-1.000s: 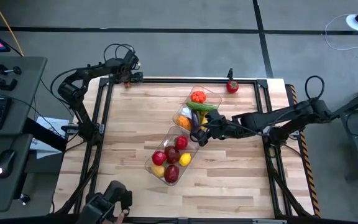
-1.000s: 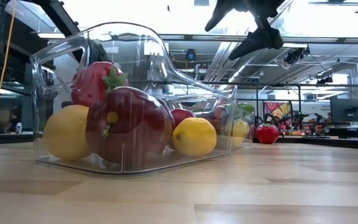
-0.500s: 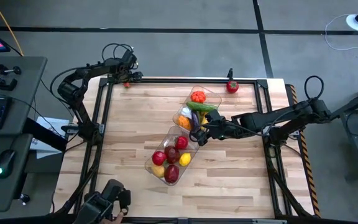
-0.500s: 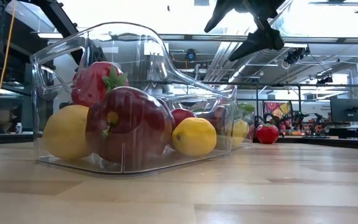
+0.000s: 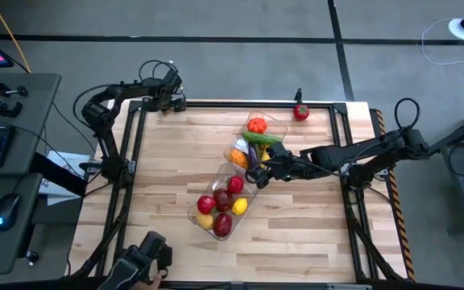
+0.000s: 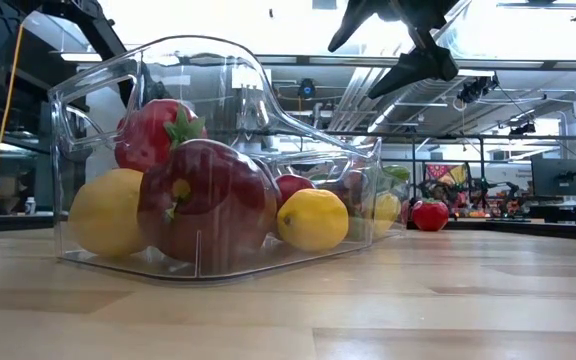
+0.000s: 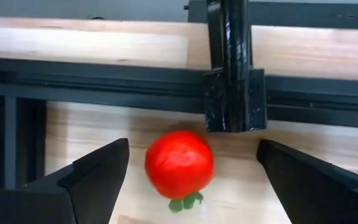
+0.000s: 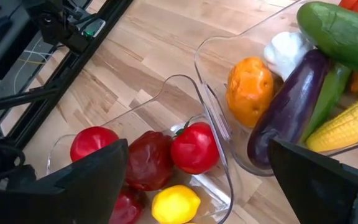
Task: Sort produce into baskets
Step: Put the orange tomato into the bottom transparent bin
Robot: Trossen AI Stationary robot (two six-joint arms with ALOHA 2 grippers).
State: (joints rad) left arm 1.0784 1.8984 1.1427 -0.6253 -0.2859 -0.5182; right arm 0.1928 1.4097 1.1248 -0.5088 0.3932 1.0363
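A red tomato (image 7: 179, 163) lies on the table at the far left corner, next to the black frame post (image 7: 232, 68). My left gripper (image 5: 170, 100) is open above it, with a finger on each side of the tomato and neither touching it. My right gripper (image 5: 258, 171) is open and empty, up over the place where the two clear baskets meet. The near basket (image 5: 220, 203) holds red apples and lemons. The far basket (image 5: 254, 143) holds a cucumber, eggplant (image 8: 288, 109), corn, garlic and orange produce. Another red tomato (image 5: 300, 112) lies at the far right corner.
A black frame rail (image 5: 232, 102) runs along the table's far edge, and rails run down both sides. There is bare wood on the table's left half (image 5: 167, 169) and along its near edge. In the low view the near basket (image 6: 208, 170) stands close in front.
My left arm has moved down a little at the far left corner, bringing its gripper lower over the tomato there. My right gripper and the baskets have stayed where they were.
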